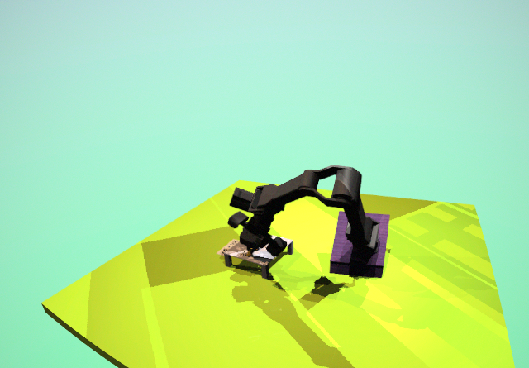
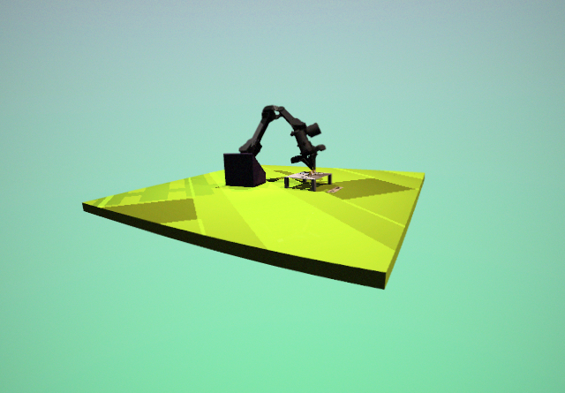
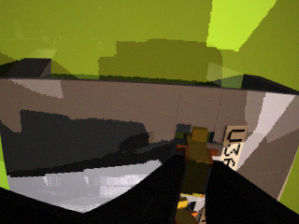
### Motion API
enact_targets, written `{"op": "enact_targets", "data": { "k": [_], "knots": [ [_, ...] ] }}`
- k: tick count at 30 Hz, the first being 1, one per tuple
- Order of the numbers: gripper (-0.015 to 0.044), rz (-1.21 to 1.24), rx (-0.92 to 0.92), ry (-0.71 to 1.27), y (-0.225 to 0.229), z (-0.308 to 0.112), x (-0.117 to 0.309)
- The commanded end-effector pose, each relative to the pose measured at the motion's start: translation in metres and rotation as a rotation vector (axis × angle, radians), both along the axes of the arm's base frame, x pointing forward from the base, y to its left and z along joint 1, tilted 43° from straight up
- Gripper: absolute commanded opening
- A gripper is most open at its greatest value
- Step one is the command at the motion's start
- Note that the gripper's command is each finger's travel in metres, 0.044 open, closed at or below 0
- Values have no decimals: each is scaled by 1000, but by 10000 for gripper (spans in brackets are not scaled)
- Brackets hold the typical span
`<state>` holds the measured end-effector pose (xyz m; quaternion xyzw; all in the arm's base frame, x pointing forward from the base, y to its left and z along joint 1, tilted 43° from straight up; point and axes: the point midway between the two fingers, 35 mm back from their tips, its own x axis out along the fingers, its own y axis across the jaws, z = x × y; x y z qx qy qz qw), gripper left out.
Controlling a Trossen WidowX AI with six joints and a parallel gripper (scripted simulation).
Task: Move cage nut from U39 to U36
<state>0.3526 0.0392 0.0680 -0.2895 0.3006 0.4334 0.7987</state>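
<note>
On the left of your wrist view, a broad dark shadow crosses the rail plate. Right of center, your pincer is clamped on the brass-colored cage nut, which is at the hole beside the U36 label; you cannot tell whether its wings are open underneath.

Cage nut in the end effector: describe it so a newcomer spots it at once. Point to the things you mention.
On the yellow-green table [image 1: 192, 313] [image 2: 297, 243] stands a low four-legged rail plate [image 2: 319, 176] [image 3: 140, 100]. Just above it, the end effector [image 1: 250, 250] [image 2: 313, 170] [image 3: 194, 168] pinches a small brassy cage nut [image 3: 198, 154]. Unlike the nut lower in the wrist view, it sits between the fingertips, beside the "U36" label [image 3: 232, 148].
</note>
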Motion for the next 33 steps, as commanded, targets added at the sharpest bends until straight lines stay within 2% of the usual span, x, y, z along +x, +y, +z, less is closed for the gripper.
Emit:
{"op": "enact_targets", "data": {
  "k": [1, 33],
  "knots": [
    [26, -9, -3, -4, 0, 1, -1],
    [26, -29, -9, -25, 1, 0, -4]
  ]
}}
